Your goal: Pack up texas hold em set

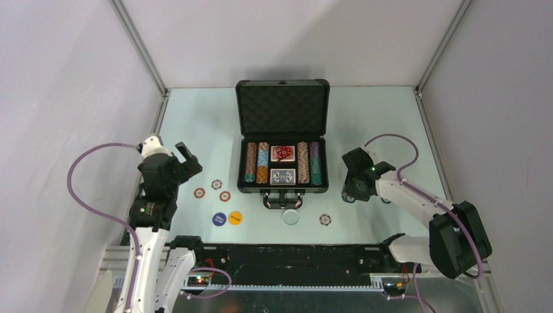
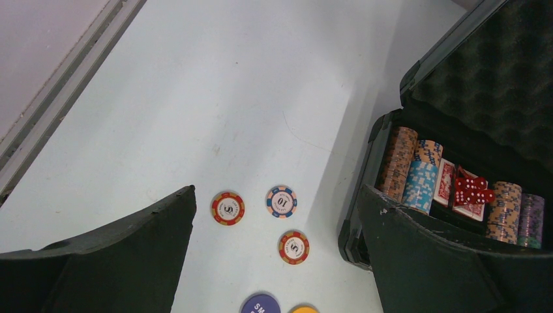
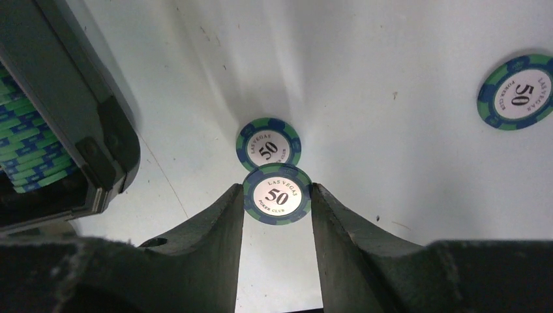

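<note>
The black case [image 1: 282, 188] lies open mid-table with its foam-lined lid up. It holds rows of striped chips [image 1: 256, 162], two card decks [image 1: 283, 176] and red dice [image 2: 473, 190]. My right gripper [image 3: 277, 190], just right of the case [image 3: 98, 140], is shut on a green-and-blue 50 chip [image 3: 277, 195] by its edges. A second 50 chip [image 3: 269, 145] lies just beyond it and a third [image 3: 518, 91] lies at the right. My left gripper [image 2: 277, 190] hangs open over three loose chips [image 2: 227, 208], [image 2: 281, 201], [image 2: 293, 247] left of the case.
A purple button [image 1: 219, 218] and a yellow button [image 1: 235, 218] lie near the left arm. A white button [image 1: 291, 216] sits in front of the case handle [image 1: 283, 200]. One more chip [image 1: 325, 220] lies front right. Grey walls enclose the table.
</note>
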`<action>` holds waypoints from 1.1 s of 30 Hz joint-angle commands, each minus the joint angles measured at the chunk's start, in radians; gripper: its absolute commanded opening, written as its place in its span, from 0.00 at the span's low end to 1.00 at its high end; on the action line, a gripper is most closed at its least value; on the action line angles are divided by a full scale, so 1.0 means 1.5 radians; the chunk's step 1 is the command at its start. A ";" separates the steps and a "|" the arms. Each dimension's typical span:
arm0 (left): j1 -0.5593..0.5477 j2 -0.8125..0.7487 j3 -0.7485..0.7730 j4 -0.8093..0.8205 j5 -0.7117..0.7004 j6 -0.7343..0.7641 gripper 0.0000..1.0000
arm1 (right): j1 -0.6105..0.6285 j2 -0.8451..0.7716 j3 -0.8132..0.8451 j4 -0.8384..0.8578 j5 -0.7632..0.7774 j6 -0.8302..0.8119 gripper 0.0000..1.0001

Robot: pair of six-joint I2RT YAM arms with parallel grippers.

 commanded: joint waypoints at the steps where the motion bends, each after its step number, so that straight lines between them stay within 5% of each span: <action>1: 0.006 -0.001 -0.001 0.016 0.002 0.016 0.98 | -0.019 0.034 0.027 0.020 -0.020 -0.032 0.44; 20: 0.006 0.004 0.001 0.016 0.001 0.016 0.98 | -0.032 0.101 0.033 0.069 -0.027 -0.046 0.45; 33: 0.006 0.002 0.000 0.017 0.002 0.017 0.98 | -0.033 0.097 0.039 0.063 -0.016 -0.048 0.58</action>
